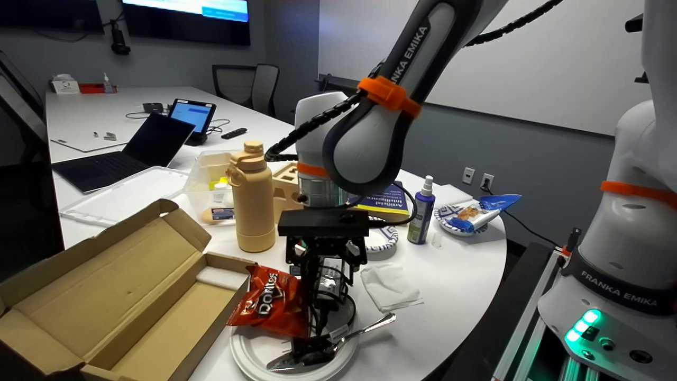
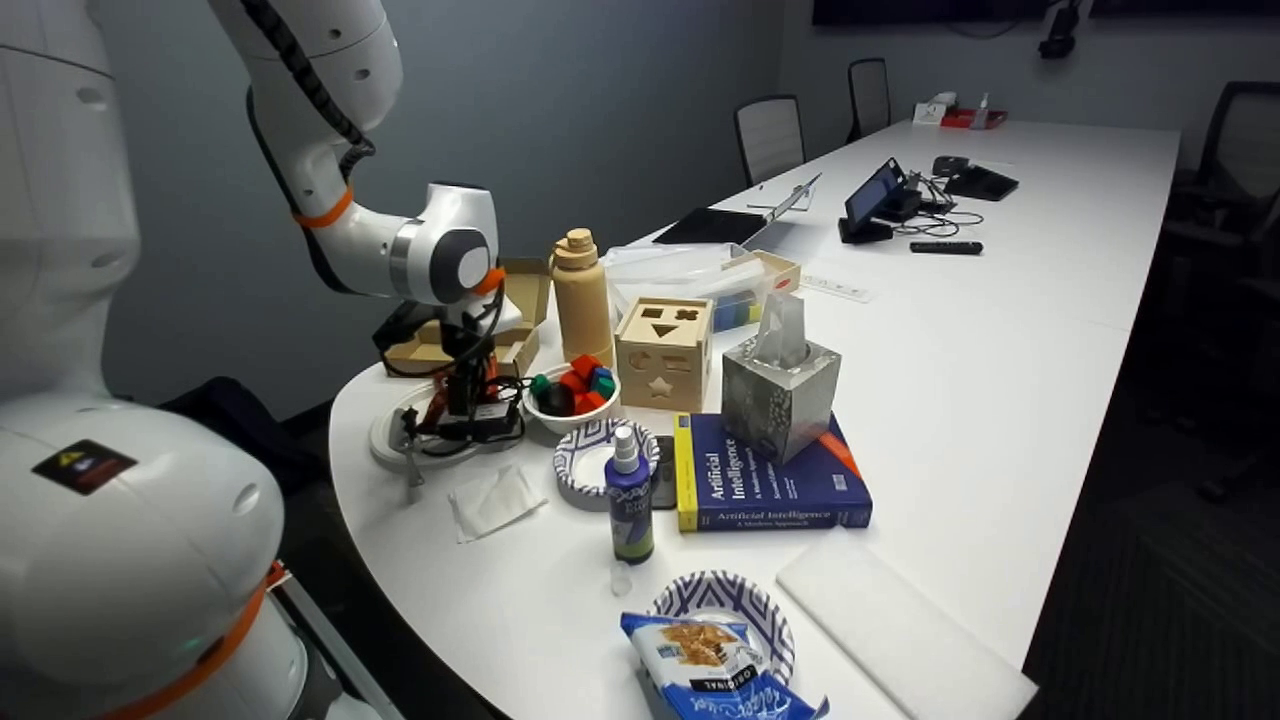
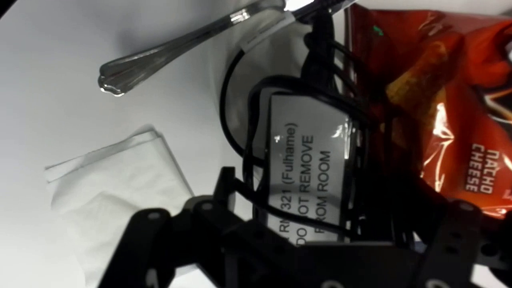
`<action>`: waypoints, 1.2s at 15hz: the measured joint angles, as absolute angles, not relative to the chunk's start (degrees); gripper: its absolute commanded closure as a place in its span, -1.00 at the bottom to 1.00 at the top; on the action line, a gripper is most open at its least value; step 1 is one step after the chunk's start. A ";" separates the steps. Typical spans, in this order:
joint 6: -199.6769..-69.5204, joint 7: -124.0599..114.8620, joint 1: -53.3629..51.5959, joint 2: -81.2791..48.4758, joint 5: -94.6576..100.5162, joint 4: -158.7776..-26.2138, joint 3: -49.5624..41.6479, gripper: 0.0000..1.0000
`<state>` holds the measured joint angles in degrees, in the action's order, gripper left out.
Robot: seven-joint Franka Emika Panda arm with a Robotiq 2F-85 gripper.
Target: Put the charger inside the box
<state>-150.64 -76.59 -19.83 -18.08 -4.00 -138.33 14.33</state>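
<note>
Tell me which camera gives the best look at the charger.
The wrist view: the charger looks largest there, seen from above with print clear enough to read, though one end is hidden. Both exterior views also show it, but small, its print unreadable.

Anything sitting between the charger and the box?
Yes: the red Doritos bag lies between the charger and the open box, right beside the box. Lifting the charger over it would probably do.
</note>
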 measured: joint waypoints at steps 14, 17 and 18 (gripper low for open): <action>-150.53 -71.26 -20.93 -22.21 -4.00 -135.62 12.96 -0.50; -150.49 -71.20 -21.50 -22.22 -4.00 -135.62 12.63 -0.12; -150.35 -71.20 -21.68 -22.21 -4.00 -135.62 12.58 0.00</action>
<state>-150.35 -71.20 -21.68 -22.21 -4.00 -135.62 12.58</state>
